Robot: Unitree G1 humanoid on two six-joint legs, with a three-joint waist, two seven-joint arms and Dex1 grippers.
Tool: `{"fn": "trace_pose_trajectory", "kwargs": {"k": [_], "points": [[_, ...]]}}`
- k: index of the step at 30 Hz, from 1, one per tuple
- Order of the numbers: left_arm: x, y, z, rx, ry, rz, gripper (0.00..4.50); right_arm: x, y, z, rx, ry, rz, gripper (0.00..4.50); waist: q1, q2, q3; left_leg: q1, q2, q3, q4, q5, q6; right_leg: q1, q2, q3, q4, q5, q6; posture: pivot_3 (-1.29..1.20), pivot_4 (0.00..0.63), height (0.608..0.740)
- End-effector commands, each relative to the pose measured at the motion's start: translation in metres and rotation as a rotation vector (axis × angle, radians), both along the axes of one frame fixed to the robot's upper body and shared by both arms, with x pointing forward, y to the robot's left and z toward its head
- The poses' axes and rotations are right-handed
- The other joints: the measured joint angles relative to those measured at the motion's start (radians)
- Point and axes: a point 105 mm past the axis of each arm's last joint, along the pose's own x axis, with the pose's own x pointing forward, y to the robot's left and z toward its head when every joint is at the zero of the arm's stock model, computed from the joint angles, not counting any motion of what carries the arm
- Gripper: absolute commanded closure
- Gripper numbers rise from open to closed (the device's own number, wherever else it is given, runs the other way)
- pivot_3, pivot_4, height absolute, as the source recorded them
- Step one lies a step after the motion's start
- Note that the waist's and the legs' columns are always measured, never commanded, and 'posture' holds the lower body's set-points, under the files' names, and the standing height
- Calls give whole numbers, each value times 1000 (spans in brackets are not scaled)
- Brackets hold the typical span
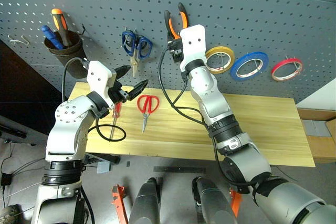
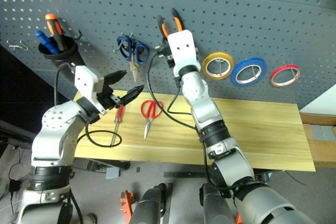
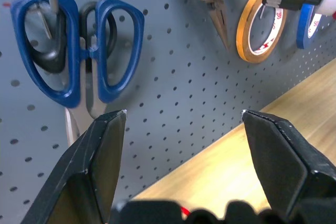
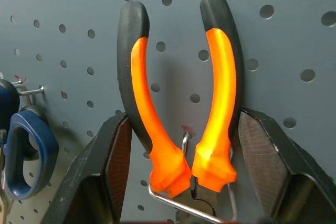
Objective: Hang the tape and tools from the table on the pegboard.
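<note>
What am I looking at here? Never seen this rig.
A two-armed humanoid robot tidying a workbench. Two pictures come from its head camera, looking down over its arms; the other two come from a camera on each wrist. On the table lie red scissors and a red screwdriver. The pegboard already carries the red tape, yellow and blue rolls, and blue scissors. The right hand straddles the pliers, which sit on a hook; whether it grips them is unclear. The left hand is open and empty.
</note>
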Motion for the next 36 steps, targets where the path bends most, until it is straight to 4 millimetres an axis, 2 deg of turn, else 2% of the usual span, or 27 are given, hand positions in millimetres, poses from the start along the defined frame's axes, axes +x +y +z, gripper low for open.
{"fn": "trace_pose_trajectory", "kwargs": {"k": [1, 6, 7, 11, 14, 16, 18, 20, 22, 24, 28, 33, 36], "points": [[-2, -5, 11, 8, -55, -18, 712, 4, -6, -13, -2, 59, -28, 1923, 0, 0, -4, 0, 0, 0, 0, 0, 0, 0, 0, 0, 0, 0, 0, 29, 214, 740], [1, -6, 10, 6, -55, -17, 712, 5, -7, -21, -29, 105, -34, 224, 2, 0, -9, 0, 0, 0, 0, 0, 0, 0, 0, 0, 0, 0, 0, 19, 211, 740], [2, -7, 9, 4, -53, -16, 712, 3, -8, -23, -40, 114, -32, 25, 2, 0, -9, 0, 0, 0, 0, 0, 0, 0, 0, 0, 0, 0, 0, 18, 210, 740], [3, -8, 4, -2, -33, -7, 712, -5, -10, -29, -61, 142, -21, 25, 2, 0, -9, 0, 0, 0, 0, 0, 0, 0, 0, 0, 0, 0, 0, 8, 212, 740], [5, -7, -4, -4, -8, 20, 712, -12, -11, -42, -92, 197, -1, 25, 1, 0, -9, 0, 0, 0, 0, 0, 0, 0, 0, 0, 0, 0, 0, -1, 214, 740], [6, -7, -20, 2, 55, 47, 712, -20, -9, -59, -120, 270, 46, 25, 1, 1, -11, 0, 0, 0, 0, 0, 0, 0, 0, 0, 0, 0, 0, -6, 218, 740], [6, -7, -30, -2, 99, 67, 712, -25, -7, -67, -128, 313, 79, 25, -2, 1, -12, 0, 0, 0, 0, 0, 0, 0, 0, 0, 0, 0, 0, -6, 220, 740], [6, -4, -62, 20, 225, 139, 712, -42, 0, -78, -162, 375, 186, 25, -4, 1, -12, 0, 0, 0, 0, 0, 0, 0, 0, 0, 0, 0, 0, -12, 228, 740], [6, 8, -91, 11, 351, 271, 712, -60, 4, -87, -218, 421, 294, 25, -8, 1, -12, 0, 0, 0, 1, 0, 0, 1, 0, 0, 0, 0, 0, -18, 234, 740], [5, 13, -101, 1, 400, 323, 712, -69, 4, -89, -236, 442, 332, 25, -12, 1, -12, 0, 0, -1, 2, 0, 1, 2, 0, 0, 0, 0, 0, -22, 239, 740], [2, 16, -135, 26, 528, 441, 32, -93, 0, -101, -304, 515, 429, 0, -11, 1, -12, 1, 0, -5, 4, 0, 1, 4, 1, -2, 1, 0, 0, -26, 255, 740], [6, 15, -157, 19, 648, 571, 32, -104, 0, -105, -325, 551, 453, 0, -13, 1, -12, 1, 0, -5, 7, 0, 1, 5, 1, -3, 2, 0, 0, -34, 272, 740], [11, 5, -164, 40, 695, 568, 32, -104, 0, -106, -317, 558, 438, 0, -14, 1, -12, 1, 0, -6, 7, 0, 1, 4, 1, -3, 4, 0, 0, -39, 280, 740]]}}
